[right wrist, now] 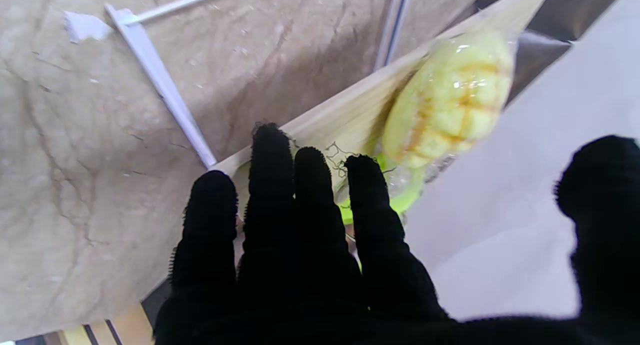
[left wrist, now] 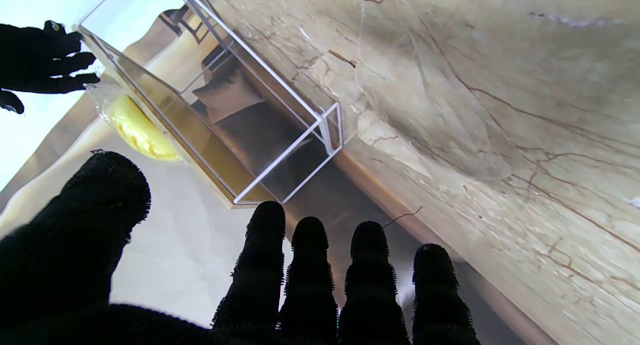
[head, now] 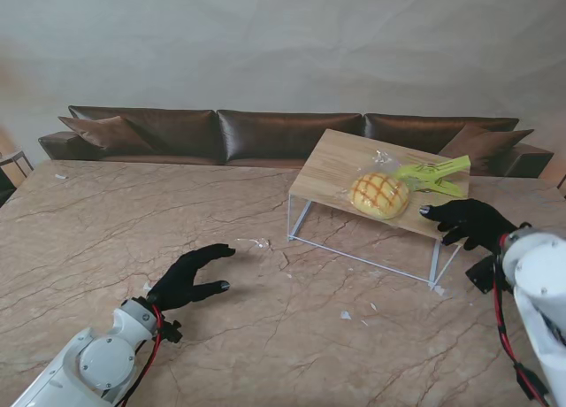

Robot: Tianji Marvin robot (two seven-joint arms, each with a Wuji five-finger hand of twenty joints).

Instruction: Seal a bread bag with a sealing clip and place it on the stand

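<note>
Stand cam shows clear-bagged yellow bread (head: 379,195) w/ lime-green plastic clip (head: 433,175) on wood-topped white-wire stand (head: 329,164); wrist views hide most of clip; black-gloved left hand (head: 188,278) & right hand (head: 470,222) both empty, fingers spread.

Stand (head: 354,164) blocks R; table (head: 133,221) open L

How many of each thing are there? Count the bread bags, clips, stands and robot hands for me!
Bread bag: 1
Green sealing clip: 1
Wooden stand: 1
Robot hands, left hand and right hand: 2
Total: 5
</note>
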